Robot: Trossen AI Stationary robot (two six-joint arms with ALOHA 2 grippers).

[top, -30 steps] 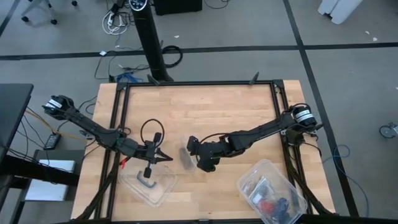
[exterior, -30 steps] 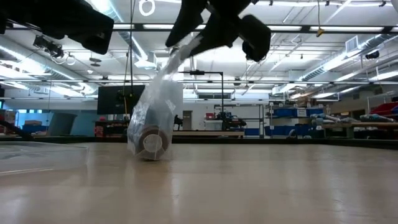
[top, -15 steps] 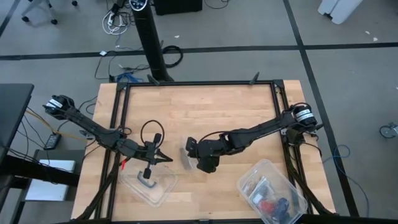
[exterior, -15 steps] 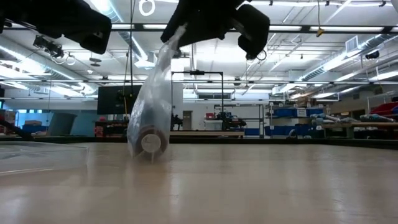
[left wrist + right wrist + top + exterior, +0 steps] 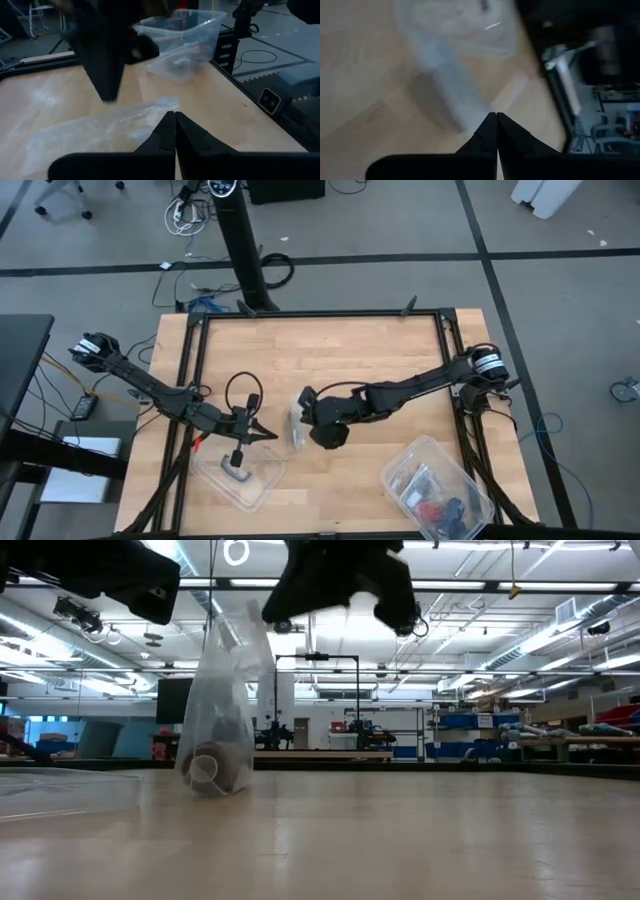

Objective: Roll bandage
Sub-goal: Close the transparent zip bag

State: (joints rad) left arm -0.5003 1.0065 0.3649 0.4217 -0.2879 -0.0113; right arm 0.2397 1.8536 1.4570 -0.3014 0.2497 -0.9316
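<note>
The bandage (image 5: 207,770) is a small brown roll that lies in the bottom of a clear plastic bag (image 5: 225,690). The bag (image 5: 295,430) stands near the table's middle, and its lower end rests on the wood. My right gripper (image 5: 302,410) is shut on the bag's top, reaching in from the right. My left gripper (image 5: 270,435) is shut with nothing in it and hangs just left of the bag. In the left wrist view the bag (image 5: 100,130) lies just ahead of the left gripper's (image 5: 175,120) shut fingers. My right gripper pinches the bag's upper end (image 5: 252,618) between its two shut fingers, slanting down from the table's right. The bag hangs below the fingers, nearly upright. Its bottom, with the roll inside, sits on the table (image 5: 205,785).
A clear plastic lid with a grey-blue piece on it (image 5: 240,475) lies near the front left, under the left arm. A clear tub with several small items (image 5: 435,485) stands at the front right. A black frame (image 5: 320,315) rims the table.
My right gripper has moved toward the table's left and a little toward its far edge, rolling at the wrist. The bag went with it: its top swung over from leaning to nearly upright, and the roll at the bottom slid left along the table.
</note>
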